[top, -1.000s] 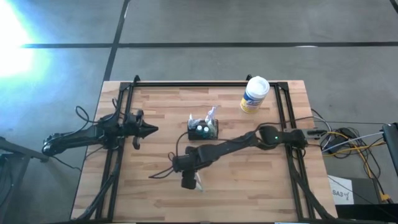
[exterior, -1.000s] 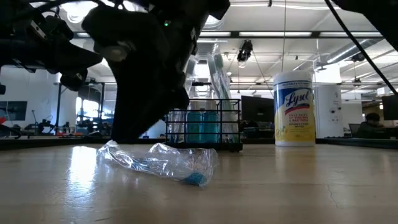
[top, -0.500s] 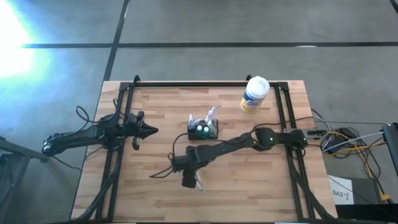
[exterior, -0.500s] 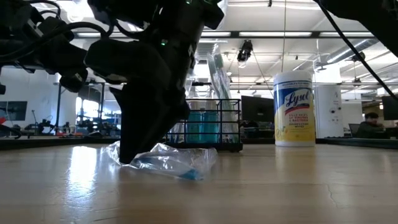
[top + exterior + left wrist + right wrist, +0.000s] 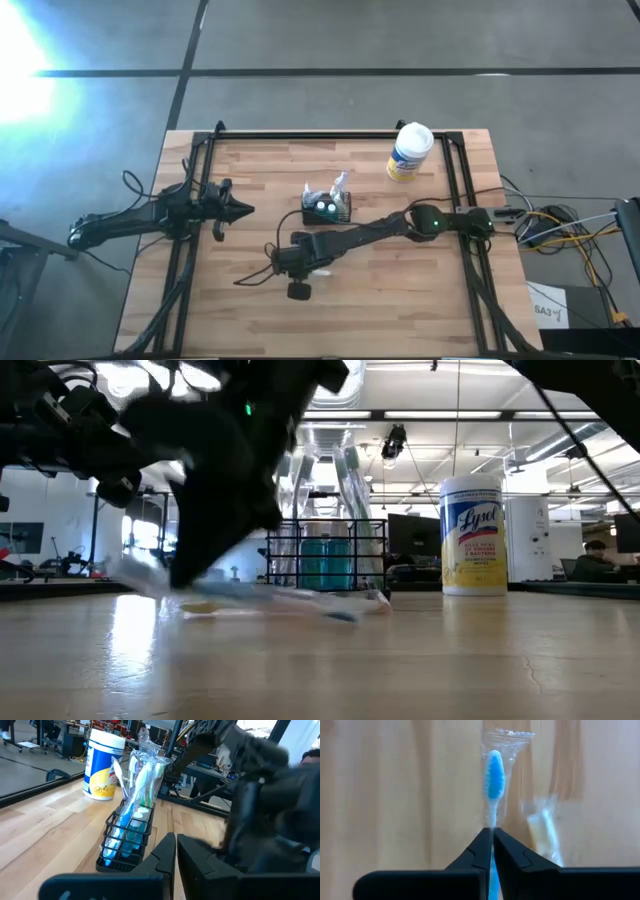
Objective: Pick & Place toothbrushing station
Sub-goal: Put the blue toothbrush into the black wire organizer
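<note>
The toothbrushing station [image 5: 327, 208], a small black wire caddy, stands mid-table on its base with wrapped toothbrushes and blue tubes upright in it; it also shows in the low view [image 5: 328, 560] and the left wrist view [image 5: 125, 840]. Nearer the front edge, my right gripper [image 5: 298, 290] is shut on a blue toothbrush [image 5: 494, 775] in a clear wrapper. The low view shows this brush as a blurred, roughly level streak [image 5: 270, 598]. My left gripper [image 5: 245, 210] waits shut to the caddy's left, touching nothing. My right gripper pinches the wrapped toothbrush's thin neck [image 5: 493, 820], just behind the blue head, between its two fingertips and through the clear wrapper. The fingers come from above, pointing down. The head sticks out beyond the tips. Whether the brush is clear of the table, I cannot tell.
A white-and-yellow wipes tub [image 5: 409, 152] stands at the far right of the table. Black frame rails [image 5: 452, 180] run along the left, right and far sides. A pale yellowish blurred piece [image 5: 545, 835] lies on the wood beside the held brush.
My right gripper has come down onto the wrapped toothbrush and shut on it. The crumpled wrapper that lay slack on the table now shows stretched out and blurred, in motion with the gripper.
</note>
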